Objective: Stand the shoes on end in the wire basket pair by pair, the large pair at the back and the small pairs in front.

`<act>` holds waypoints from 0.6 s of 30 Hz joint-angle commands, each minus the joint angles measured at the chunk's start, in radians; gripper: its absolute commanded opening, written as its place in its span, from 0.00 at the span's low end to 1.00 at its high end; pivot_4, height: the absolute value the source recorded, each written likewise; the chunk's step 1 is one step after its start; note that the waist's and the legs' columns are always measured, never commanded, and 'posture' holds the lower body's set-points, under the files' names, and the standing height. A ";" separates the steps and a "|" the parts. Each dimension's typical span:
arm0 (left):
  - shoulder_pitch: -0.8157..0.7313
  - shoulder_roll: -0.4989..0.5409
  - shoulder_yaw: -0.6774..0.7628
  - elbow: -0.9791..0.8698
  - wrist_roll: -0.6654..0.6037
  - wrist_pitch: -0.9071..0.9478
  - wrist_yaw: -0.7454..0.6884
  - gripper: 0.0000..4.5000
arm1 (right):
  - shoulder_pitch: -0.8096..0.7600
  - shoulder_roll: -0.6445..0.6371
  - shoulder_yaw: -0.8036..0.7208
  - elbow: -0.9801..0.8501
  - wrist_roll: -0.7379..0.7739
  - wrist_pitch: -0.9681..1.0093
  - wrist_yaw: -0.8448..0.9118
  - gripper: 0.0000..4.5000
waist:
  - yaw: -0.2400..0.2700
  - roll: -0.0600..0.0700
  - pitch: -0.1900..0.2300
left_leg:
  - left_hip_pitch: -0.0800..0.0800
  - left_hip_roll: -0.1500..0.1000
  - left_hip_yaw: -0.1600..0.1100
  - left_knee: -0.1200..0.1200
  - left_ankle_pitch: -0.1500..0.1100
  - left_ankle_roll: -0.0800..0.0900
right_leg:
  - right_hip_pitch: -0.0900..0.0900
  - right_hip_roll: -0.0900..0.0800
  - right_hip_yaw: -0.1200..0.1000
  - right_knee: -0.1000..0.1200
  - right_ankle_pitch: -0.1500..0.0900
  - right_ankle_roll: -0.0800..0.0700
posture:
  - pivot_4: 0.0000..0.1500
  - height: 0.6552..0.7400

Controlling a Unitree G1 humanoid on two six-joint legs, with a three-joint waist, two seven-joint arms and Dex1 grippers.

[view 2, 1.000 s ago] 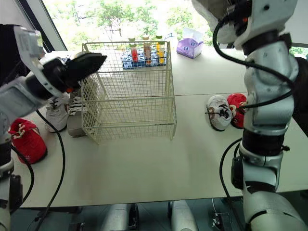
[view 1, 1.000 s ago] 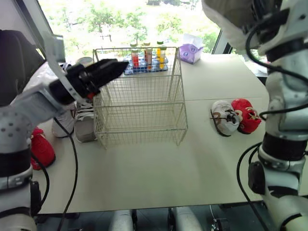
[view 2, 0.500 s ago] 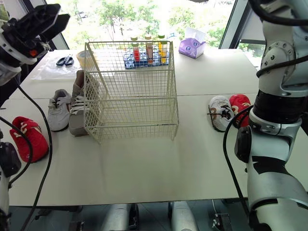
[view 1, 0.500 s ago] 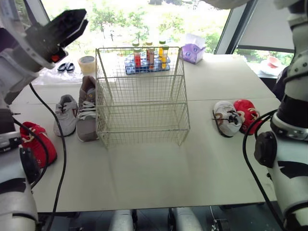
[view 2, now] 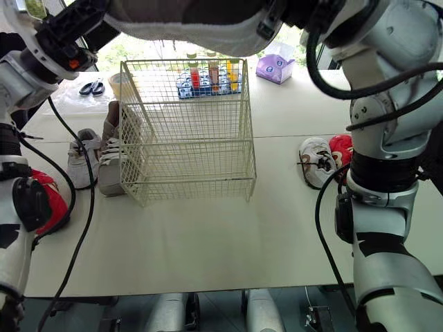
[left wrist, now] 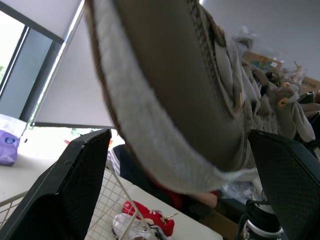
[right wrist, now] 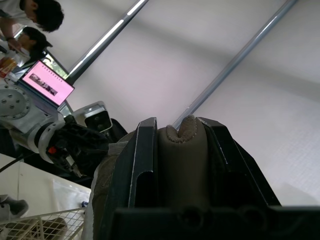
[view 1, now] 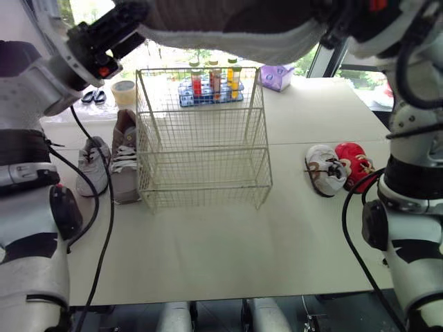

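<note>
The right fingers are clamped on the heel of the large shoe, one on each side of the padded collar, so the right gripper is closed on it. The left fingers are spread wide, and the shoe's sole is framed between them without being pinched. The left gripper is thus open at the toe end, probably placed there to steady or turn the shoe.

The shoe is carried lengthwise between the two arms, high above the basket, with its white sole edge lowest. A heel grip is judged useful here, since the shoe has to be tipped on end and lowered at the back.

The basket stands empty on the counter, so nothing has been stowed yet. Just beside its left wall lies a grey shoe, taken to be the mate, with a white shoe next to it and a red shoe farther out. To the right, well apart from the basket, a second white shoe and a second red shoe lie touching. Behind the basket a bottle rack is set.
</note>
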 commanded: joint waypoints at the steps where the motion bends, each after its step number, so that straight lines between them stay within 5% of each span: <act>1: -0.039 0.013 0.051 -0.016 0.004 0.014 -0.030 1.00 | -0.012 -0.015 -0.021 -0.054 0.010 -0.010 0.007 0.25 | -0.002 0.000 0.000 | 0.000 0.000 0.000 0.000 0.001 -0.001 | 0.000 0.000 0.000 0.000 0.000 0.000 | 1.00 0.00; 7: -0.058 0.012 0.082 0.014 0.027 0.009 -0.042 1.00 | 0.002 -0.020 -0.026 -0.074 0.024 -0.009 0.028 0.25 | -0.001 0.000 0.000 | 0.000 0.000 0.000 0.000 0.001 -0.002 | 0.000 0.000 0.000 0.000 0.000 0.000 | 1.00 0.00; 10: -0.060 0.010 0.100 0.020 0.026 0.023 -0.057 0.81 | 0.005 -0.024 -0.026 -0.076 0.025 -0.006 0.037 0.24 | 0.000 0.000 0.000 | 0.000 0.000 0.000 0.000 0.001 -0.002 | 0.000 0.000 0.000 0.000 0.000 0.000 | 1.00 0.00; 16: -0.023 -0.014 0.153 -0.025 0.008 0.055 -0.010 0.20 | 0.028 -0.031 -0.029 -0.093 0.047 0.052 0.016 0.24 | 0.000 0.000 0.000 | 0.000 0.000 -0.001 0.000 0.001 -0.002 | 0.001 0.000 0.000 0.000 0.000 0.000 | 1.00 0.00; 18: -0.001 -0.032 0.179 -0.057 -0.004 0.056 0.019 0.16 | 0.028 -0.025 -0.044 -0.098 0.070 0.094 -0.015 0.24 | 0.000 0.000 0.000 | 0.001 0.000 -0.001 0.000 0.001 -0.002 | 0.001 0.000 0.000 0.000 0.000 0.000 | 1.00 0.00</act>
